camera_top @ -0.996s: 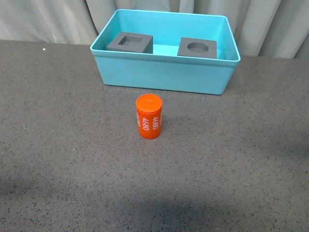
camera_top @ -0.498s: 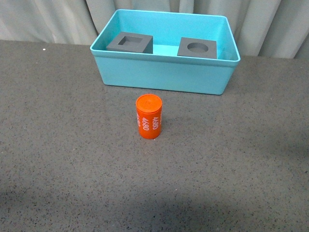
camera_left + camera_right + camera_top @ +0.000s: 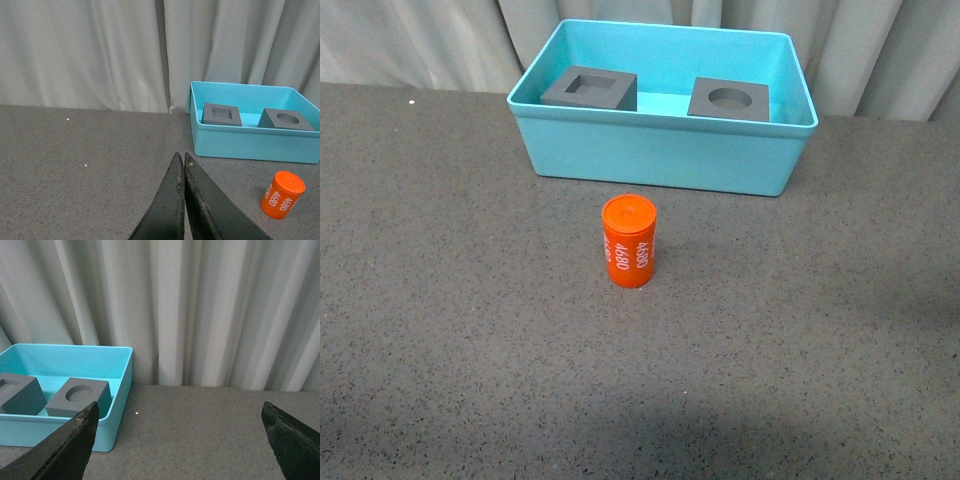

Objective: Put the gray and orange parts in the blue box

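Note:
The blue box point(image 3: 660, 150) stands at the back of the table. Inside it lie two gray cubes, one with a square recess point(image 3: 590, 88) and one with a round recess point(image 3: 729, 99). The orange cylinder point(image 3: 629, 241) printed "4680" stands upright on the table in front of the box. Neither arm shows in the front view. In the left wrist view my left gripper point(image 3: 181, 159) is shut and empty, with the blue box point(image 3: 250, 145) and the orange cylinder point(image 3: 282, 194) off to one side. My right gripper point(image 3: 180, 412) is wide open beside the blue box point(image 3: 117, 405).
The dark speckled tabletop point(image 3: 470, 330) spreads around the cylinder. A grey-white curtain point(image 3: 410, 40) hangs right behind the box.

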Controlling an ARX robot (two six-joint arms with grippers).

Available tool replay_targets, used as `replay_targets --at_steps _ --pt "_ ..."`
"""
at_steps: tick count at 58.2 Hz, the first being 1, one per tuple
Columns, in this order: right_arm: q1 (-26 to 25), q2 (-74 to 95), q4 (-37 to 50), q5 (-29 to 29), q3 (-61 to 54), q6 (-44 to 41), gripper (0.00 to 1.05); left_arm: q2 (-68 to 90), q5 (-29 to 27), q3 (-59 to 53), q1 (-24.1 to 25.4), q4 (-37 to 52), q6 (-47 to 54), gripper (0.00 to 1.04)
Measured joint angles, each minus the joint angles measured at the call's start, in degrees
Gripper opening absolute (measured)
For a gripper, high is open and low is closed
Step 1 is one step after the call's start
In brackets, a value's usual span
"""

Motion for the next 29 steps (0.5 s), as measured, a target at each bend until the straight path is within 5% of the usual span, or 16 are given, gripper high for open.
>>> replay_targets --at_steps 29 --pt "0.00 -0.04 0.00 -0.02 0.00 -0.02 0.95 -13.29 0.00 0.02 0.00 -13.68 0.02 0.04"
